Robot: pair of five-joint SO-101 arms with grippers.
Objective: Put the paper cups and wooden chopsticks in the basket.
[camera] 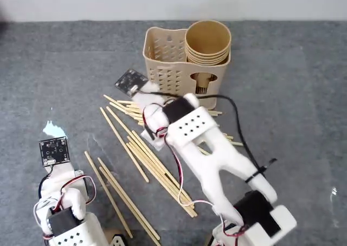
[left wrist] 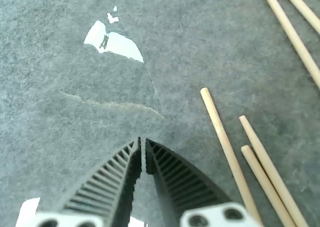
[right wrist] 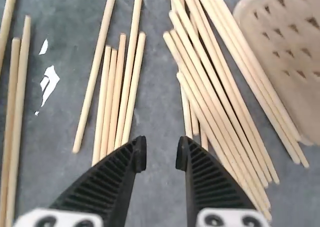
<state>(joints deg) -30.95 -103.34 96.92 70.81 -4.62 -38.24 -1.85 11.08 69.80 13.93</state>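
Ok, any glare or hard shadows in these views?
High view: even light, no glare on the paper cups. Left wrist view: the white patch looks like a mark on the mat, not glare. Right wrist view: thin soft shadows beside the chopsticks.

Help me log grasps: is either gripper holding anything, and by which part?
Nothing is held. The left gripper is shut with nothing between its jaws; the right gripper is open above the chopsticks, gripping none.
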